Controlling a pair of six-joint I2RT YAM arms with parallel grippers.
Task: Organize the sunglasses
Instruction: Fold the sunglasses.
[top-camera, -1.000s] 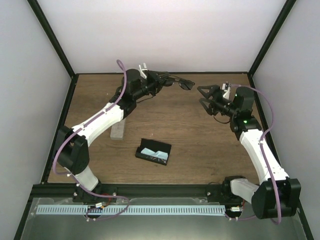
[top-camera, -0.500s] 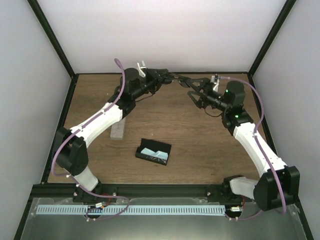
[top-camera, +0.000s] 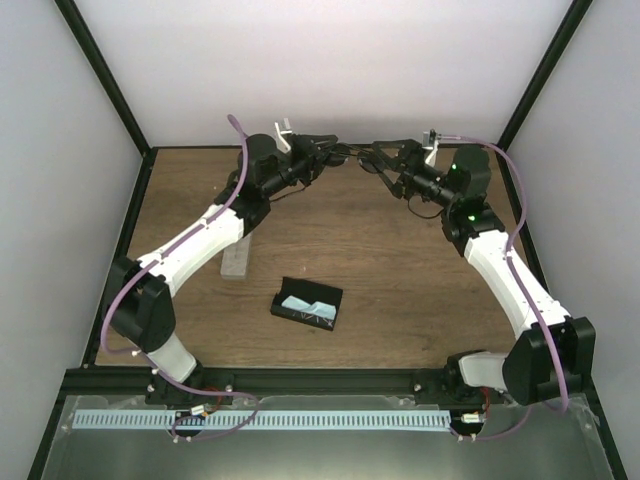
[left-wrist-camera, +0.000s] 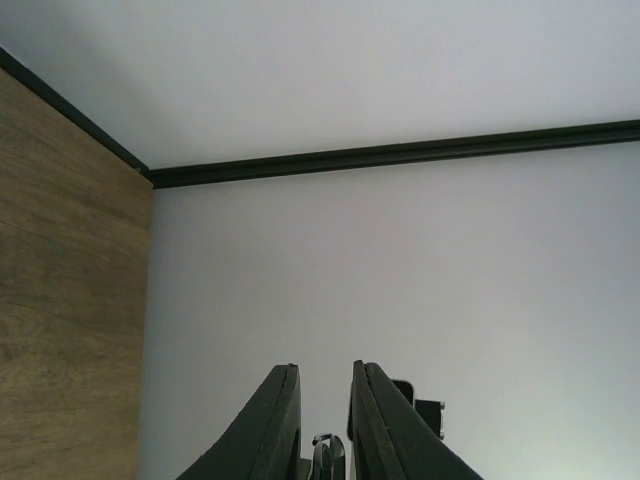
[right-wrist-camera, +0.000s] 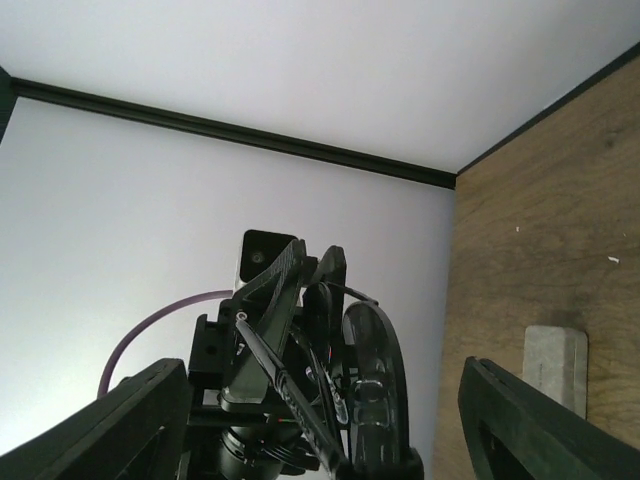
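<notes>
High above the back of the table, my left gripper (top-camera: 333, 150) is shut on a pair of sunglasses (top-camera: 354, 154) with thin dark frames. In the right wrist view one dark lens (right-wrist-camera: 368, 385) stands edge-on beside the left gripper (right-wrist-camera: 285, 300), and a slender arm crosses in front of it. My right gripper (top-camera: 374, 161) faces the left one, open. Its fingers (right-wrist-camera: 140, 420) stand wide on either side of the glasses without touching them. The left wrist view shows only a sliver of the frame (left-wrist-camera: 328, 455) between that gripper's narrow jaws.
An open black case (top-camera: 307, 303) with a light blue cloth in it lies at the table's middle front. A clear oblong case (top-camera: 237, 259) lies to its left, under the left arm; the clear case (right-wrist-camera: 553, 365) also shows on the wood.
My right arm has swung left and back, bringing its open jaws up around the sunglasses. The jaws have narrowed slightly. The left arm has held still with the glasses.
</notes>
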